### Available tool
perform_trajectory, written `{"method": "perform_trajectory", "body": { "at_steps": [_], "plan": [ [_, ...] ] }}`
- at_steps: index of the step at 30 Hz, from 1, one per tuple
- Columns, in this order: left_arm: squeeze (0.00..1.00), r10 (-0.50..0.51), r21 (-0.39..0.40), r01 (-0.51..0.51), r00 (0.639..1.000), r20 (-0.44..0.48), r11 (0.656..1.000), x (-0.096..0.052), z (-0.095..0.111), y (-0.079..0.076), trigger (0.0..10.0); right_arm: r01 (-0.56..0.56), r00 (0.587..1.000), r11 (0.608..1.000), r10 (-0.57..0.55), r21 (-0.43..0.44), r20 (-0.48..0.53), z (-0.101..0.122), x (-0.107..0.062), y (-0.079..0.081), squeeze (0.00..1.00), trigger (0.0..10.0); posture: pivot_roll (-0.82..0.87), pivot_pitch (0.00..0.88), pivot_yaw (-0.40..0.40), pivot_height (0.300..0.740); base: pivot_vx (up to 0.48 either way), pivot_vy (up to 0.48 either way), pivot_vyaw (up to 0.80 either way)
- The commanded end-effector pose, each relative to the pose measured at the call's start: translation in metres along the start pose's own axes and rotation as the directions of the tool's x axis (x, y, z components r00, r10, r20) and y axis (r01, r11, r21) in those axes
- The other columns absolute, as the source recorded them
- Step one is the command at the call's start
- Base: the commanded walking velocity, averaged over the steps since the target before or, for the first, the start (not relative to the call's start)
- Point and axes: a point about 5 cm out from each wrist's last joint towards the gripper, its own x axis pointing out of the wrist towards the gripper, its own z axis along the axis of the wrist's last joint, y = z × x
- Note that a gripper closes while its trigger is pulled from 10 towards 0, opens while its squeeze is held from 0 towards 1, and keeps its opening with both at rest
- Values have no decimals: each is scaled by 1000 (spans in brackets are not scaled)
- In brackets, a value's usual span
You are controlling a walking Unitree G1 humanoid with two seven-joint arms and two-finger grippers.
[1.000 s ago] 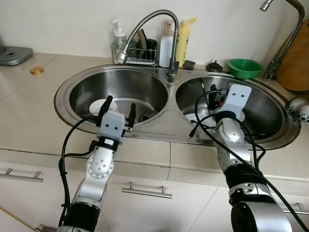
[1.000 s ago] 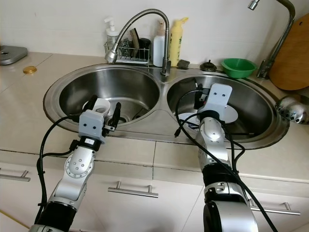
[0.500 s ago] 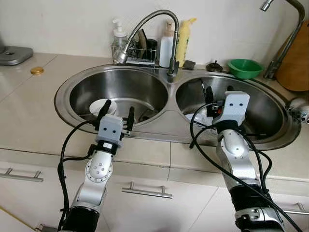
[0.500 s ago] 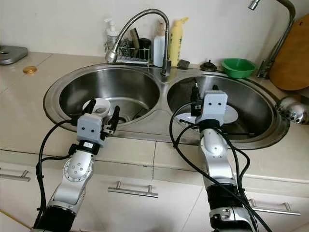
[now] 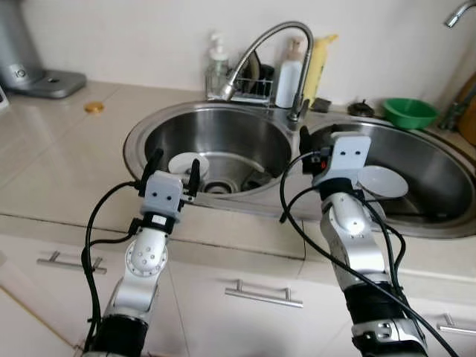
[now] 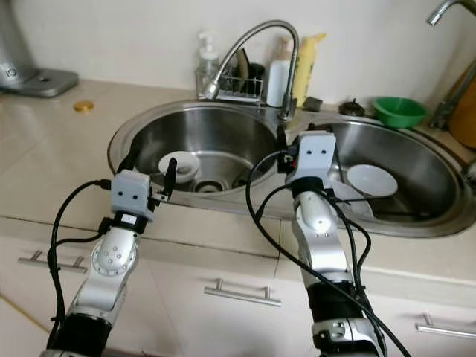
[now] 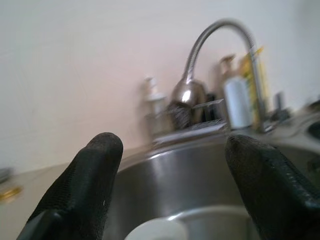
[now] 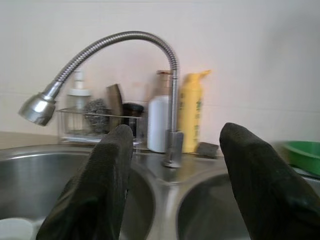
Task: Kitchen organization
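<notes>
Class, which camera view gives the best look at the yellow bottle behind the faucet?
The right wrist view: the yellow bottle stands sharp and unobstructed. Both eye views show it smaller, partly behind the faucet; the left wrist view blurs it.

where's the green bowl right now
The green bowl sits on the counter behind the right sink basin, at the far right of the head views, past the faucet and the yellow bottle.
</notes>
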Motion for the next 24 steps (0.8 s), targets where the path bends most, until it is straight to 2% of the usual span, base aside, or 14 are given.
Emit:
{"method": "perform_trajectory", "body": {
  "at_steps": [1, 24],
  "plan": [
    [0, 18, 16, -19, 999, 31, 1000, 2, 6, 9, 10000, -17, 1000, 1000, 17, 19, 10, 5, -1, 5, 0, 10000, 84, 0, -36, 740, 0, 435, 0],
    [0, 14, 26, -16, 997, 78, 1000, 4, 17, 8, 10000, -52, 999, 998, 53, 39, -5, 9, -7, 13, 0, 10000, 80, 0, -34, 740, 0, 455, 0]
  ]
}}
